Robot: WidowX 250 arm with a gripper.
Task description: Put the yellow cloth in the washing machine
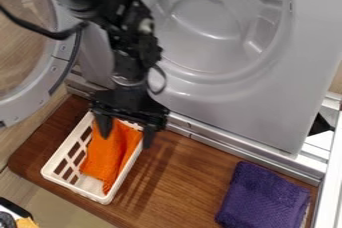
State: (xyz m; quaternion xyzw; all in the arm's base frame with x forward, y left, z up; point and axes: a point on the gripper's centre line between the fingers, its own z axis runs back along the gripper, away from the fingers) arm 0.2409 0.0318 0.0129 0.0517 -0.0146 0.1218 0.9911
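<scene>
Jointed arm (128,34), latticed basket (61,148), rumpled orange cloth (105,155)

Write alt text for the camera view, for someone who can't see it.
The pincer, open, hangs over the far end of a white basket holding an orange cloth. Behind is the washer, its round door open at left. A purple cloth lies at lower right on a wooden surface.
</scene>
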